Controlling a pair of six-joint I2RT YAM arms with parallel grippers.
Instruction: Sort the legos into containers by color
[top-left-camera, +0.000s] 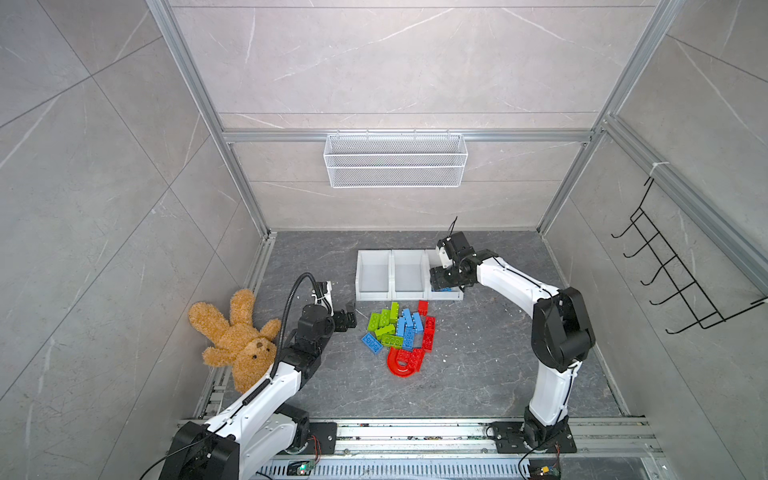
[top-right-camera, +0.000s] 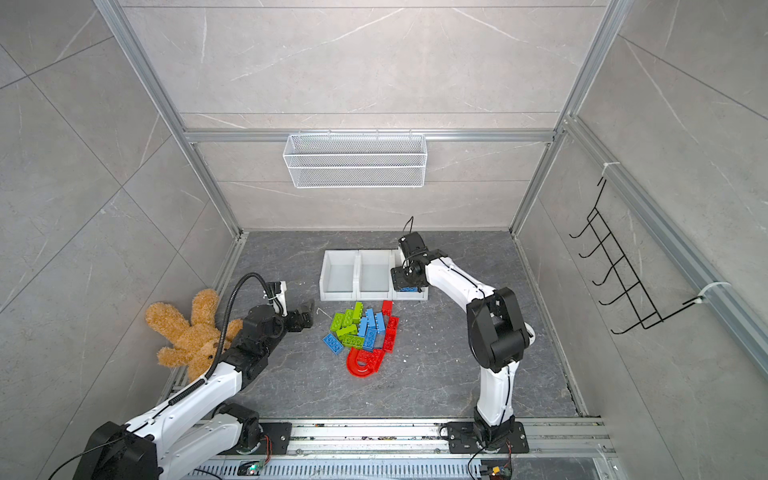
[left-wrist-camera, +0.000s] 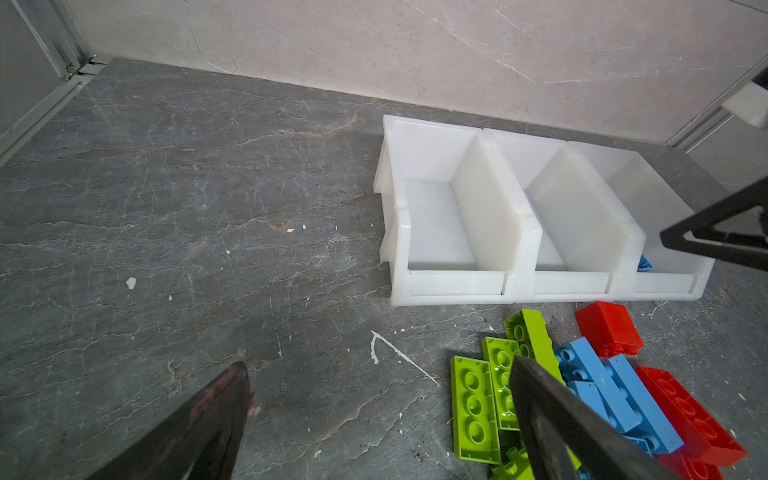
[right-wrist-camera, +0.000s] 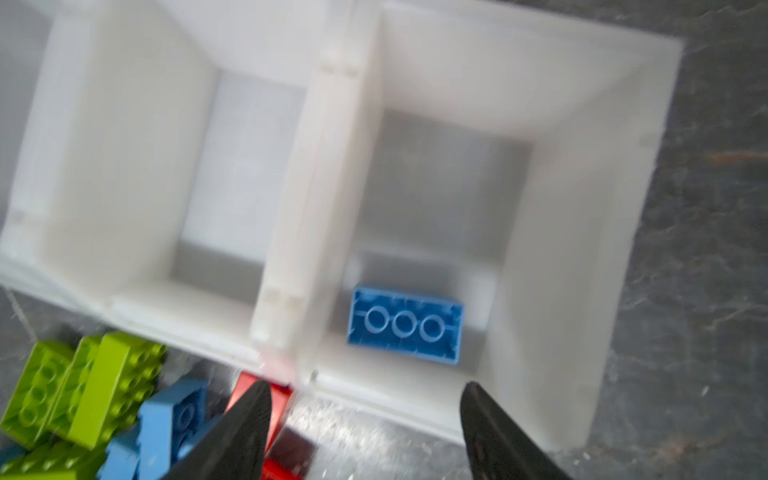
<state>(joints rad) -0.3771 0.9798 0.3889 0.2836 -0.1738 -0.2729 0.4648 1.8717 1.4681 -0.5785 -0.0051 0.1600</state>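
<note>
Top views, item one: three joined white plastic bins (top-left-camera: 391, 270) in a row at the back of the dark grey marbled worktop (top-left-camera: 478, 365), the left and middle ones showing bare floors. Item two: my right gripper (top-left-camera: 442, 284) hanging over the front of the right-hand bin, a sliver of a blue rectangular studded brick (top-left-camera: 445, 289) showing under it. Item three: the loose pile of lime green, red and blue plastic bricks (top-left-camera: 399, 328) just in front of the bins, with a red arch-shaped piece (top-left-camera: 390, 361) at its near edge. Item four: my left gripper (top-left-camera: 348, 318) just beside the pile's green side. Off-task: brown plush teddy bear (top-left-camera: 237, 336) by the left arm, white wire mesh basket (top-left-camera: 395, 160) on the back wall. Left wrist view: left gripper jaws spread wide with nothing between them; one finger overlaps the green bricks in frame, and I cannot tell whether it touches them. Right wrist view, blurred: right gripper jaws parted and empty, the blue brick lying studs-down on the right-hand bin's floor near the low front lip. Hazards, as I judge them: pulling the right gripper back low could snag that lip and shove the whole joined row; the bricks lean on and cross one another, so a pinch may lift two colours together or scatter neighbours; both arms converging on the one small pile could clash.
</note>
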